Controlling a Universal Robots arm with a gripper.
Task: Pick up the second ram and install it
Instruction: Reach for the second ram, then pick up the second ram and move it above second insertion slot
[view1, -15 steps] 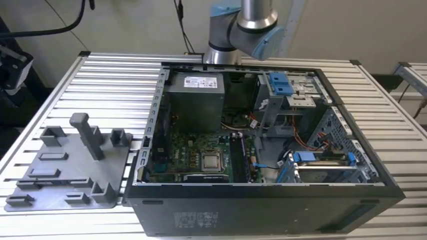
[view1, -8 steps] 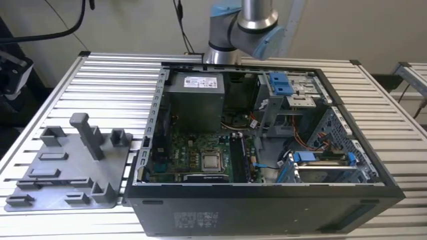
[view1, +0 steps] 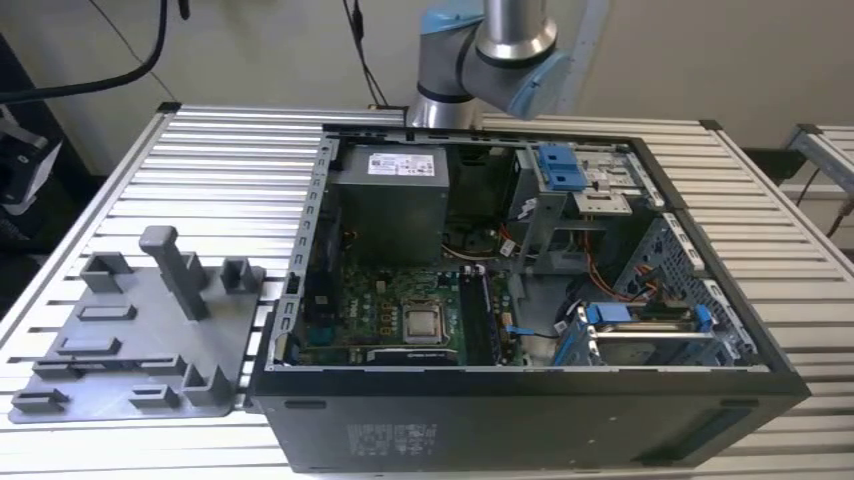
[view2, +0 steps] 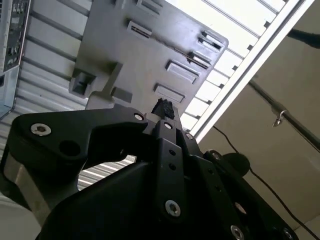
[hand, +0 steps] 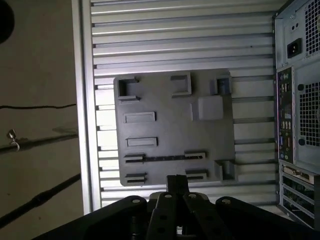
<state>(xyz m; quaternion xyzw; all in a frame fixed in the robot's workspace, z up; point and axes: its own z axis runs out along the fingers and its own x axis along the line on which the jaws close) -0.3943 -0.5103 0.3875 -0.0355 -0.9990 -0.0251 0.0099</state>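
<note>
In the first wrist view a thin dark strip, the second ram (hand: 165, 158) seen edge-on, stands between two slotted holders of the grey tray (hand: 170, 135). My gripper (hand: 177, 183) hangs high over the tray's edge, well apart from the ram. Its black fingers meet at the tips with nothing between them, so it is shut. The second wrist view looks past the same gripper (view2: 163, 108) at the tray (view2: 140, 65). In the exterior view the tray (view1: 134, 340) lies at the exterior view's left, beside the open computer case (view1: 534, 400) with its green motherboard (view1: 387, 300).
The arm (view1: 487, 50) rises behind the case. The slatted metal table (view1: 227, 160) carries both tray and case. A tall post (view1: 174, 270) and several low holders stand on the tray. The case's rear panel (hand: 300, 100) borders the tray. The table edge (hand: 82, 100) drops off beyond it.
</note>
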